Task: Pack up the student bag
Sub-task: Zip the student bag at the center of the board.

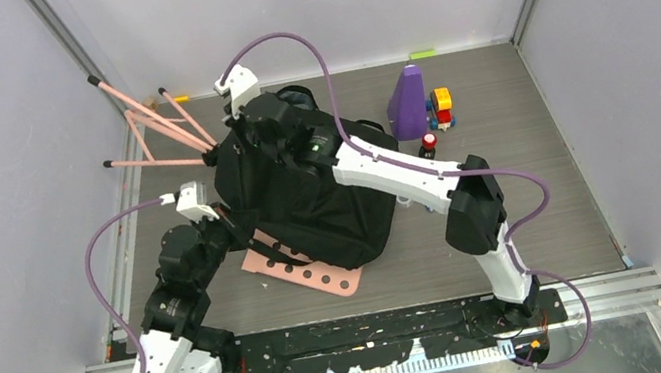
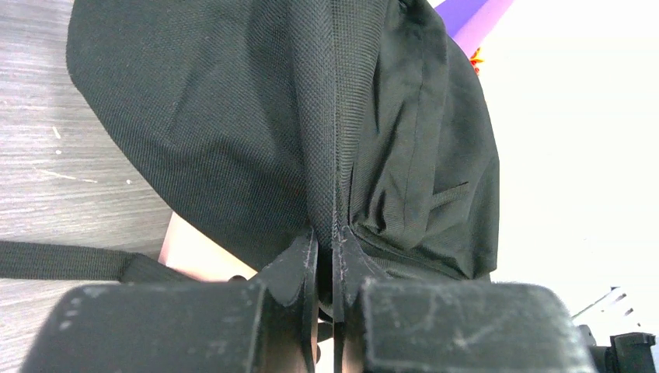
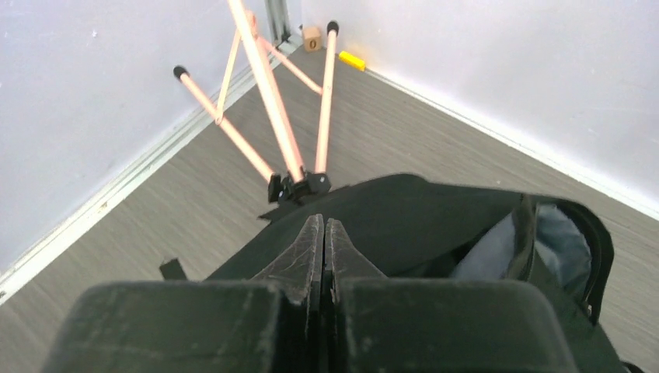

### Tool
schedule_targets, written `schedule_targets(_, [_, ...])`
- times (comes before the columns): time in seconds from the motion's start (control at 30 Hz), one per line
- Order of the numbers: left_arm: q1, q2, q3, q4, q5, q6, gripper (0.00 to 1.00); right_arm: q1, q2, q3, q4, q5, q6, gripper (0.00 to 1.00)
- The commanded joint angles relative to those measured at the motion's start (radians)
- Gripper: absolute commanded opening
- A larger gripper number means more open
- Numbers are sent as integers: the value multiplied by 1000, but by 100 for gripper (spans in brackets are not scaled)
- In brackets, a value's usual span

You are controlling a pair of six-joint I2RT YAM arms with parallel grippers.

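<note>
At the far left a pink stand (image 1: 156, 126) lies with its legs spread on the table. The left gripper (image 2: 326, 237) is clamped on a fold of the bag (image 1: 309, 200) at its near left side. The bag sits mid-table, partly on a pink board (image 1: 316, 272), with its mouth open to grey lining. The right gripper (image 3: 323, 225) is closed at the bag's far left rim; I cannot tell whether it pinches cloth. To the right stand a purple cone (image 1: 407, 103), toy blocks (image 1: 441, 109) and a red-capped bottle (image 1: 428, 143).
</note>
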Motion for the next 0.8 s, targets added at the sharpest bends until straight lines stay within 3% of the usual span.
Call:
schedule_targets(0.0, [1, -36, -2, -152, 16, -39, 0, -85, 21, 144, 99, 98, -42, 1])
schedule_targets(0.27, [1, -14, 43, -247, 2, -85, 2, -153, 45, 209, 46, 127, -68, 1])
schedule_targets(0.3, [1, -3, 64, -260, 0, -76, 8, -157, 40, 203, 42, 126, -70, 1])
schedule_targets(0.4, [1, 58, 178, -302, -15, -27, 40, -157, -17, 131, 37, 99, -56, 1])
schedule_targets(0.5, [1, 162, 333, -341, -50, 45, 61, -152, -66, 72, 30, 51, -20, 1])
schedule_targets(0.63, [2, 325, 530, -332, -56, 149, 73, -141, -115, 18, 17, 11, 3, 1])
schedule_targets(0.77, [8, 499, 661, -292, -55, 239, 77, -134, -139, -6, 5, -12, 23, 1])
